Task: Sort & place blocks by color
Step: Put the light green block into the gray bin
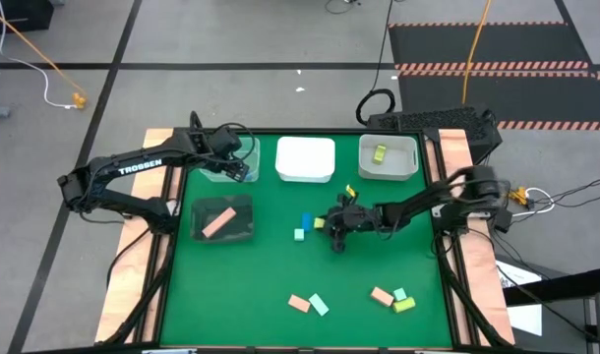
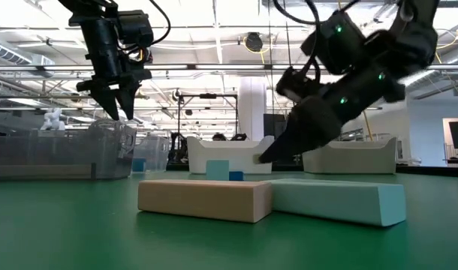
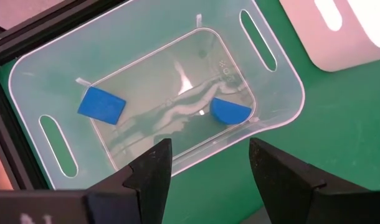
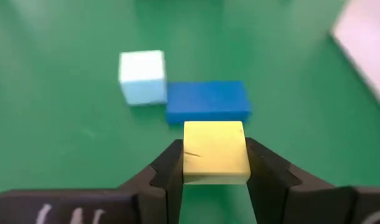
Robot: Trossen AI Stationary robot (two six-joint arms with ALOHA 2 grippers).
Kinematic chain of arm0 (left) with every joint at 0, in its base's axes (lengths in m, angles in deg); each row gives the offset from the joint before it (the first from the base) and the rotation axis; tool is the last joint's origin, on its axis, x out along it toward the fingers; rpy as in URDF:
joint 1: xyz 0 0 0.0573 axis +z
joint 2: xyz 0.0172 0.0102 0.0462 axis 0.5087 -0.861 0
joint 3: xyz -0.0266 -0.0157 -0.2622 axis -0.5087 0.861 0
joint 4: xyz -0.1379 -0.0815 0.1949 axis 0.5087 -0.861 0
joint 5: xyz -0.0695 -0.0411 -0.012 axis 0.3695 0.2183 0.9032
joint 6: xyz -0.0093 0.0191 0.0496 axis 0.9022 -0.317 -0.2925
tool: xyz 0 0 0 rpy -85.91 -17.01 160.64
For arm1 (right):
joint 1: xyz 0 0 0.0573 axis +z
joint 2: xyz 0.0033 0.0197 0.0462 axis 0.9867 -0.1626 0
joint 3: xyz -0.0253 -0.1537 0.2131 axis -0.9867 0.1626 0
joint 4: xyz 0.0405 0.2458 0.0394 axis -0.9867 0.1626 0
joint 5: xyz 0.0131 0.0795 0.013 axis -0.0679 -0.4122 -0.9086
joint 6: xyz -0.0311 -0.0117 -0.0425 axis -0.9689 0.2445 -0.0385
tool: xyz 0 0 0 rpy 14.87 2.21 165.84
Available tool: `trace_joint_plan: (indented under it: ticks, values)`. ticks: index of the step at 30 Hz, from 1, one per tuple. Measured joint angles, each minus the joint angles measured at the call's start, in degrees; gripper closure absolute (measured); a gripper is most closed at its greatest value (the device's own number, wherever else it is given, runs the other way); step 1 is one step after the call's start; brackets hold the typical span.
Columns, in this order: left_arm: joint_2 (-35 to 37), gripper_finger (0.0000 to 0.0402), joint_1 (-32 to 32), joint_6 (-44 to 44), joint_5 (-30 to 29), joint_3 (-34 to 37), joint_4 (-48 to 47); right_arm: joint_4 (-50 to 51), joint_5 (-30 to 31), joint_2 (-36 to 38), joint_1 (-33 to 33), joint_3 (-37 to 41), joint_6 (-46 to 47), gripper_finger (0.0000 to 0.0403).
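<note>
Right wrist view: the right gripper [image 4: 215, 163] jaws hold a yellow-green block [image 4: 215, 152] tight; just ahead lie a blue block [image 4: 207, 102] and a mint block [image 4: 142, 76]. Lift straight up, so neither neighbour is pushed. The left gripper [image 3: 209, 163] jaws stand half wide, empty, over the clear bin [image 3: 28, 81].

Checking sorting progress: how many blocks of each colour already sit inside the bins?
Blue blocks: 2
Salmon pink block: 1
Yellow-green block: 1
Mint green: 0
Total in bins: 4

Robotics lab, from my remote station: green table [image 1: 280, 285]; taped concrete floor [image 1: 231, 39]; cables [image 1: 44, 69]; ceiling trusses [image 2: 214, 45].
</note>
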Motion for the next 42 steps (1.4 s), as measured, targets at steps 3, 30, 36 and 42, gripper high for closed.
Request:
trace_joint_plan:
  ticks: [3,30,36,42]
  values:
    - [0.00,0.0188,0.00,0.71,-0.02,0.00,0.00,7.51,0.74,6.11,-0.97,0.02,-2.72,0.0286]
    - [0.00,0.0188,-3.60,6.36,0.00,0.00,17.42,45.43,30.94,40.60,-21.53,-0.04,18.86,0.0286]
    - [0.00,0.0188,-5.61,2.76,3.84,0.00,31.12,57.75,30.85,39.51,-25.52,-0.04,30.72,0.0286]
    - [0.01,0.0188,-7.87,0.73,10.11,0.00,41.02,56.92,29.57,39.51,-26.49,-0.04,30.75,0.0245]
